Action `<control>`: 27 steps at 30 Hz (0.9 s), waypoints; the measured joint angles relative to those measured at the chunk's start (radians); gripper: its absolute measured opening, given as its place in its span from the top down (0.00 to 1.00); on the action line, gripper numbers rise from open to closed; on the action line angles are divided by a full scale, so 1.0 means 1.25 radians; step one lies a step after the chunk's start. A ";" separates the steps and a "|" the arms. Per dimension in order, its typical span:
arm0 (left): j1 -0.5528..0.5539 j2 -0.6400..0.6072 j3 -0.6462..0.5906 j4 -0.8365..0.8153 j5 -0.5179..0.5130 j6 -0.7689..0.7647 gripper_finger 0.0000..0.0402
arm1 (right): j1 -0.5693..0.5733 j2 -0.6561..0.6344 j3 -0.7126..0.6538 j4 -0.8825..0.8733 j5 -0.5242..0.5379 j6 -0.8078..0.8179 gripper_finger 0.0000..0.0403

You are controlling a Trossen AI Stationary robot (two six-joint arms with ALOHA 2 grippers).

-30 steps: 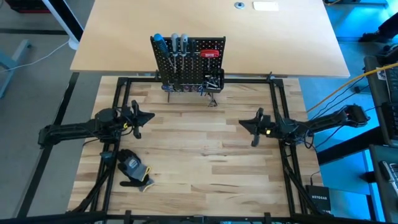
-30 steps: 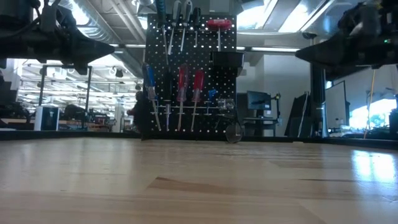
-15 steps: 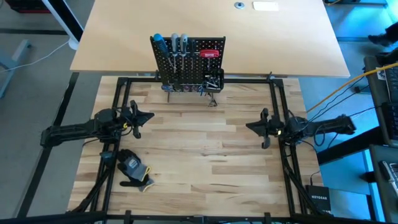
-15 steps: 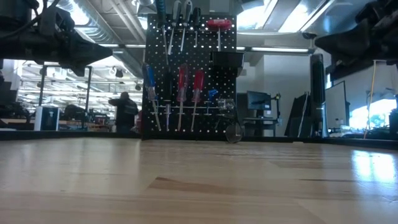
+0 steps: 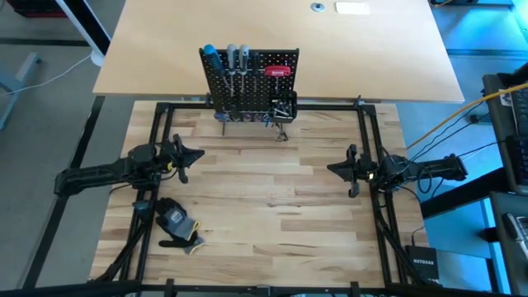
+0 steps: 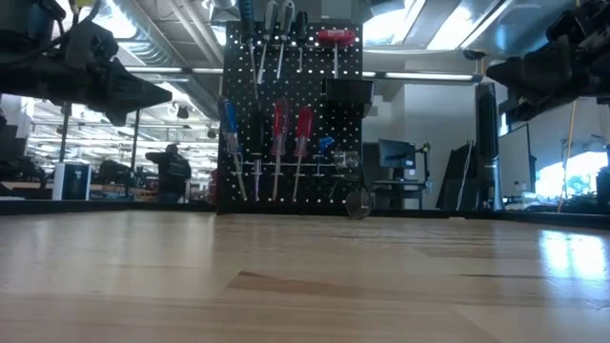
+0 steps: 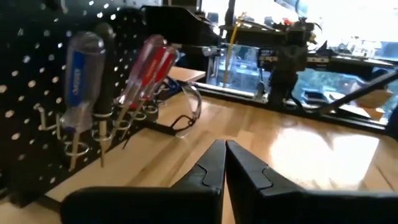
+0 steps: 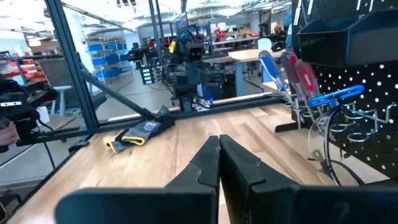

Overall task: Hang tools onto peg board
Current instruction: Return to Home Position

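The black peg board (image 5: pixel 247 82) stands upright at the table's far edge. Tools hang on it: a blue-handled screwdriver (image 6: pixel 229 124) and two red-handled ones (image 6: pixel 291 129) in wire hooks, grey-handled drivers (image 5: pixel 238 56) and a red T-shaped key (image 6: pixel 334 38) along the top. My left gripper (image 5: pixel 198 154) is shut and level at the left side, well short of the board. My right gripper (image 5: pixel 332 168) is shut and level at the right side. Neither holds anything. The wrist views show the shut fingertips of my left gripper (image 7: pixel 224 152) and my right gripper (image 8: pixel 217 146).
A black-and-yellow glove (image 5: pixel 177 224) lies on the table near the left arm's base. Clear safety glasses (image 5: pixel 283 132) rest at the peg board's foot. A black frame (image 5: pixel 363 107) borders the wooden table (image 5: pixel 264 214). A person walks in the room far behind the table.
My right gripper has drawn back toward the table's right edge as its arm folded in, staying shut and level. My left arm has kept its place. The tools and the board have not moved.
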 joint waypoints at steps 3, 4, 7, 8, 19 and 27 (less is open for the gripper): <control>0.007 0.002 0.000 0.005 -0.010 0.004 0.99 | 0.000 0.000 0.000 0.002 0.000 0.000 0.98; 0.010 -0.002 0.000 0.006 -0.020 0.011 0.99 | 0.000 0.000 0.000 0.002 0.000 0.000 0.98; 0.022 -0.006 0.000 0.005 -0.036 0.027 0.99 | 0.000 0.001 0.000 -0.001 -0.001 0.000 0.98; 0.023 -0.008 0.000 0.005 -0.036 0.029 0.99 | 0.000 0.004 0.000 -0.001 -0.003 0.000 0.98; 0.033 -0.008 0.000 0.006 -0.043 0.047 0.99 | 0.000 0.006 -0.001 -0.002 -0.003 -0.002 0.98; 0.033 -0.008 0.000 0.005 -0.042 0.045 0.99 | 0.000 0.006 -0.001 -0.002 0.000 -0.002 0.98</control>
